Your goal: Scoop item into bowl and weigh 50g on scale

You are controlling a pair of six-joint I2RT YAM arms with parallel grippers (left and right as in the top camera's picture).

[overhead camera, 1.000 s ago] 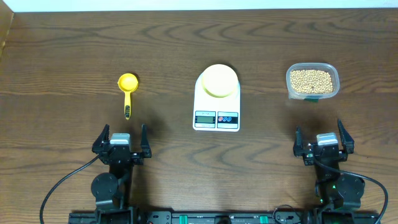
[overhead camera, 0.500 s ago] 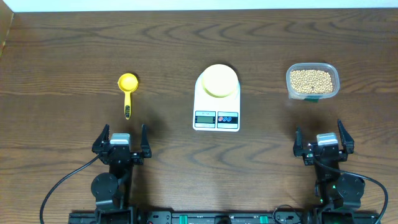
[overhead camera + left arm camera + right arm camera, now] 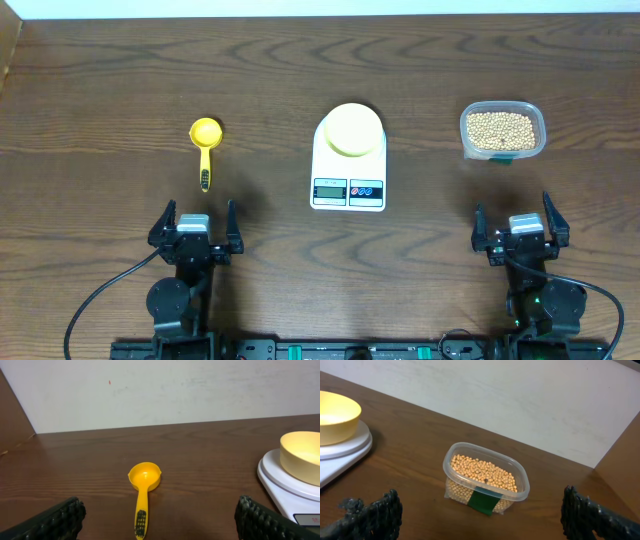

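Observation:
The white scale [image 3: 348, 170] sits mid-table with the pale-yellow bowl [image 3: 351, 129] on its platform; both also show in the left wrist view [image 3: 301, 455] and the right wrist view [image 3: 335, 416]. Tan beans [image 3: 501, 130] fill a clear plastic tub [image 3: 537, 140] at the right, ahead of my right gripper [image 3: 521, 222] in its wrist view [image 3: 482, 474]. A bright-yellow scoop [image 3: 205, 145] lies at the left, straight ahead of my left gripper [image 3: 195, 222], its handle pointing toward me [image 3: 142, 497]. Both grippers [image 3: 160, 521] [image 3: 480, 512] are open and empty near the front edge.
The table is dark brown wood [image 3: 100, 100]. A pale wall runs along its far edge [image 3: 175, 390]. A green label is on the tub's near side [image 3: 484, 499]. Black cables trail from both wrists at the front [image 3: 95, 300].

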